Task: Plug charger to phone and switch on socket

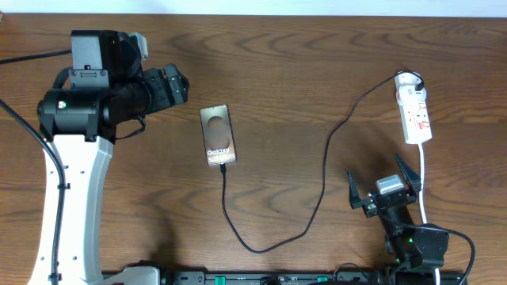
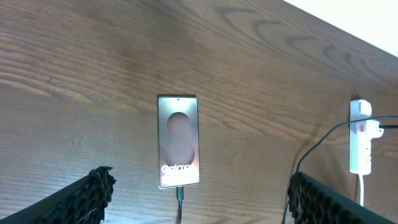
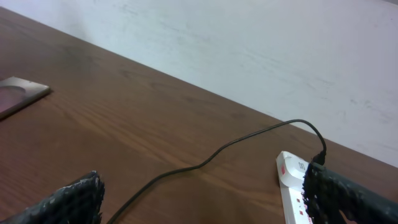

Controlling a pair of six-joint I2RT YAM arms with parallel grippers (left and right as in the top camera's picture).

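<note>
Flat grey-screened smartphone [image 1: 217, 135] w/ white "Galaxy" lettering lies mid brown wooden surface [image 1: 301, 63]. The tip of the thin black charger cable [image 1: 325, 170] meets its 6 o'clock edge. Narrow white power strip [image 1: 414, 111] sits at phone's 3 o'clock, well apart. Spread wide, holding nothing: left fingers [image 2: 87, 193] & right fingers [image 1: 352, 190].

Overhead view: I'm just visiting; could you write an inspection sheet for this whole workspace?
Surface: brown wooden table.
Job's things: phone flat, screen up; charger tip at its bottom edge; socket far right, switch state unreadable.
Clutter: nothing seen.
Grippers: left gripper open, empty; right gripper open, empty, near the socket.
Cables: charger loops from phone to socket; white cord trails from socket.
Surroundings: pale wall beyond the table.
</note>
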